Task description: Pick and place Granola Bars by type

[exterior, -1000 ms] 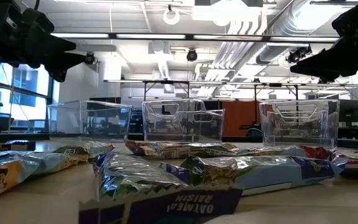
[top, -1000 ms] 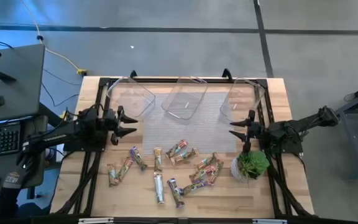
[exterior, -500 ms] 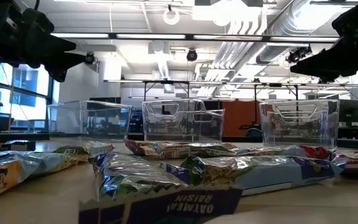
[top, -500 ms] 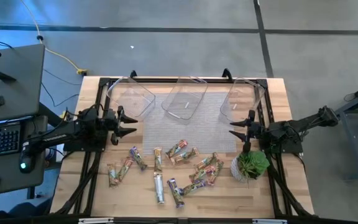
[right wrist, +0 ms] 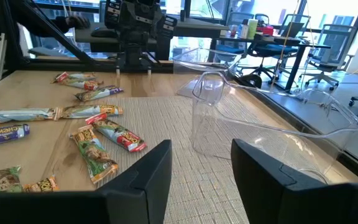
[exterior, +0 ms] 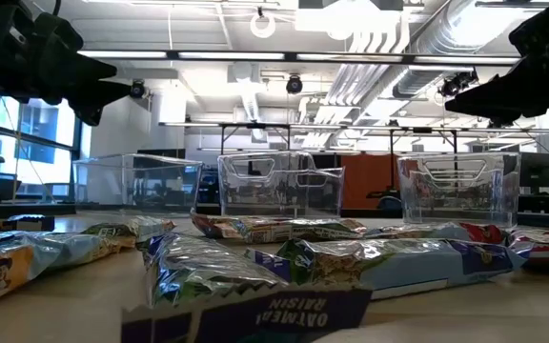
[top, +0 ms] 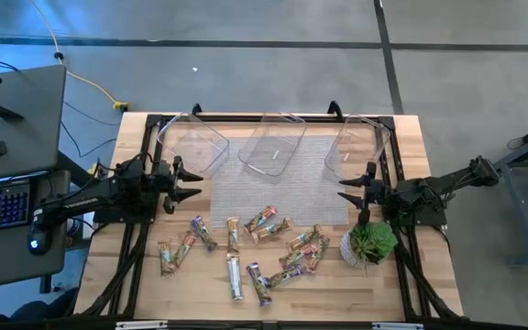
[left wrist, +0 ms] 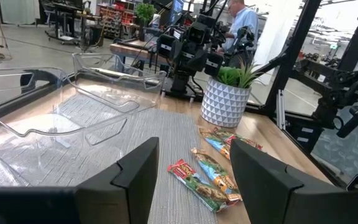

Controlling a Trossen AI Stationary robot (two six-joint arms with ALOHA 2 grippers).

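Several granola bars (top: 269, 222) in shiny wrappers lie flat and scattered on the near half of the wooden table, some on the grey mat's near edge; they also show in the low view (exterior: 255, 262), the left wrist view (left wrist: 211, 176) and the right wrist view (right wrist: 98, 140). My left gripper (top: 193, 181) hovers open above the table's left side, beyond the leftmost bars, towards the bins. My right gripper (top: 345, 191) hovers open at the right side, beside the potted plant. Neither touches anything.
Three clear plastic bins (top: 193, 145) (top: 273, 147) (top: 356, 147) stand in a row at the far edge. A grey mat (top: 278, 188) covers the table's middle. A small potted plant (top: 369, 244) stands near the right edge. A person (left wrist: 241, 22) shows in the room beyond.
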